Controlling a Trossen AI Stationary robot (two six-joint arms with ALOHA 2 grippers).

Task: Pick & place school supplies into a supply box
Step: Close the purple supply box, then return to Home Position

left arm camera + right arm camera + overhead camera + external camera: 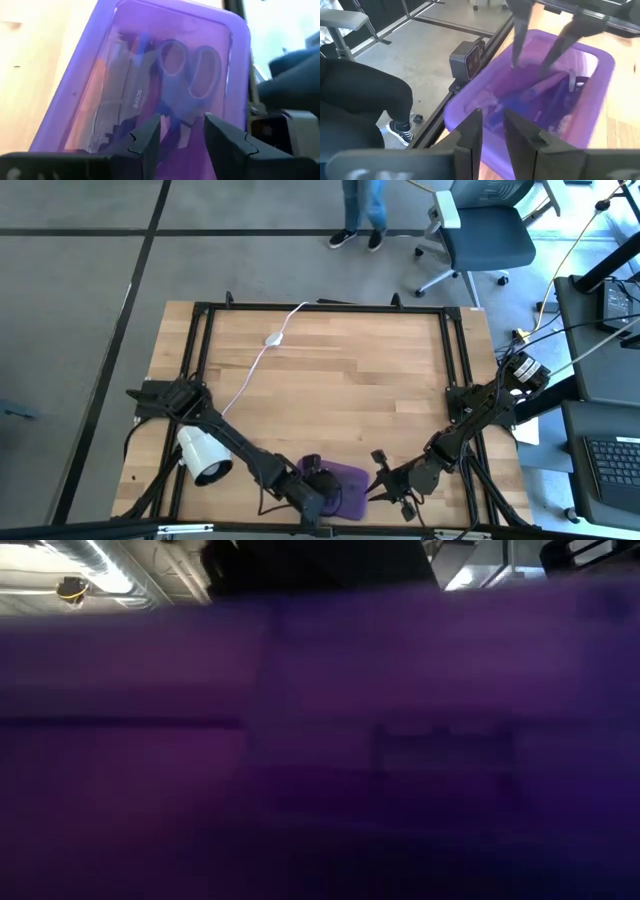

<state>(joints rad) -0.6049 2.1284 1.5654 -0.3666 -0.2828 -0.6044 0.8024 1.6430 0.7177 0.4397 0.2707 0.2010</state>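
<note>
Left gripper hovers at bottom centre of the high view, fingers parted with a clear gap, empty, just over the flat translucent purple plastic pencil case. Case closed, lying at the table's near edge, bottom centre. Through its lid: blue-handled scissors and several pens, all inside. Right gripper sits just right of the case, fingers slightly apart, nothing between them. White cylindrical lamp lower left; white cable with oval switch upper centre. Low view filled by purple blur.
</note>
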